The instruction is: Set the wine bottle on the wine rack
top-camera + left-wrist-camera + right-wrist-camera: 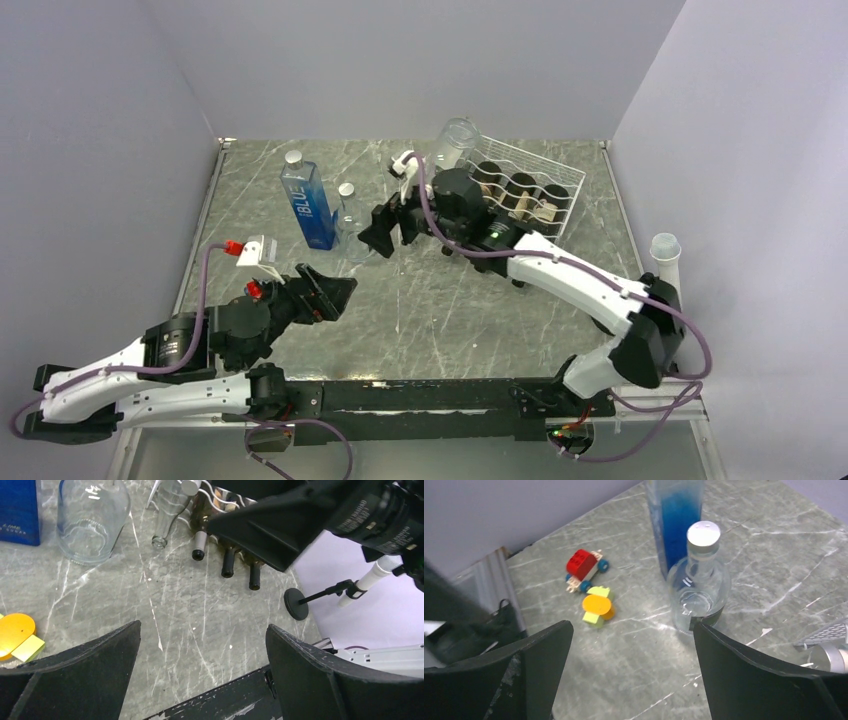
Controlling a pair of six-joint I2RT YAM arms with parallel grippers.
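Wine rack [530,158]: white wire, sloped, wavy grooves, stood at the far right of the table [450,300]. It held four bottles lying side by side, one per groove. Three were dark wine bottles [521,190] w/ tan labels, bases at the high far end and necks pointing down the slope. In the left wrist view their necks [228,562] stuck out past the low edge, dark capsules close to the tabletop; the leftmost of the three had a paler capsule. In the leftmost groove lay a clear bottle [455,140], uncapped, nothing visible inside, neck [162,527] also pointing down.

Off the rack, upright on the table to its left: a tall blue-tinted bottle [308,205] w/ silver cap, contents can't tell; just beside it a squat clear bottle [699,585], silver cap, looked empty.

Right gripper [385,232] hung between the rack and those two bottles, jaws spread wide, nothing btwn them. Left gripper [330,290] sat nearer the bases, also spread wide and holding nothing.

Near the left edge: a red toy car [583,565] and a yellow-green block [596,607], close together.
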